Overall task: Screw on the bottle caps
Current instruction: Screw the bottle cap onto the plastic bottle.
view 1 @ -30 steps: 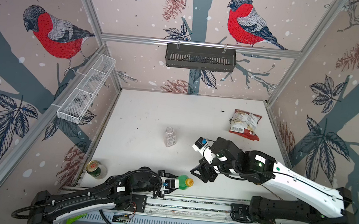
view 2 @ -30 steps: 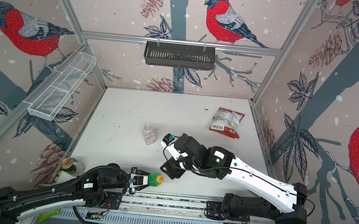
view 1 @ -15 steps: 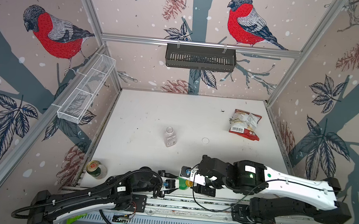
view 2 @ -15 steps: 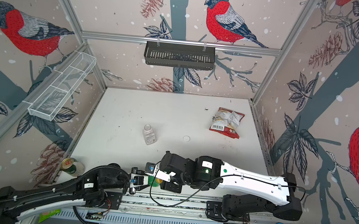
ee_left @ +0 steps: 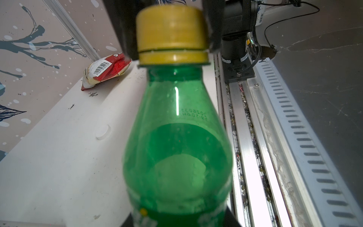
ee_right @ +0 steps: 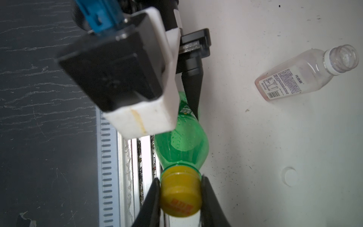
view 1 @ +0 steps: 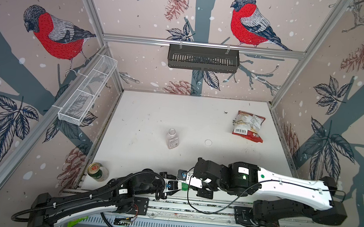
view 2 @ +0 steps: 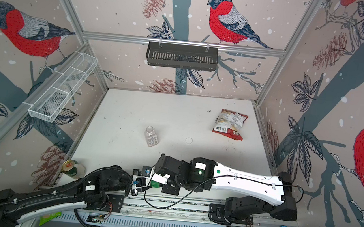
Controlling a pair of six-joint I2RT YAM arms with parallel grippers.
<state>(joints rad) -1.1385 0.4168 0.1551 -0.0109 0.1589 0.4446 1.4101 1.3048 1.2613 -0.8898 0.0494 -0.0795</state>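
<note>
The orange-yellow cap [ee_right: 180,193] is seated on the neck of the green bottle [ee_left: 176,147] and is clamped on two opposite sides by the jaws of the right arm [view 1: 284,187], which are clenched on it. The bottle is held at the front edge of the surface [view 1: 153,115], over the border with the rail [view 1: 189,208]. Its long axis is laid roughly along that edge, cap end toward the right arm, and its labelled body is grasped by the closed jaws of the left arm [view 1: 98,199]. The cap is thus met end-on, so the coming turn is judged to be a roll about the bottle's own axis, with the left arm as counter-hold. How tight the thread sits cannot be told. Room is scarce only between the two wrists. Farther in, at mid-surface, the uncapped clear bottle [view 1: 172,139] and the white cap [view 1: 208,142] lie apart and free. The snack packet [view 1: 248,126] toward the far right corner and the drink can [view 1: 96,172] by the front left corner are well clear.
</note>
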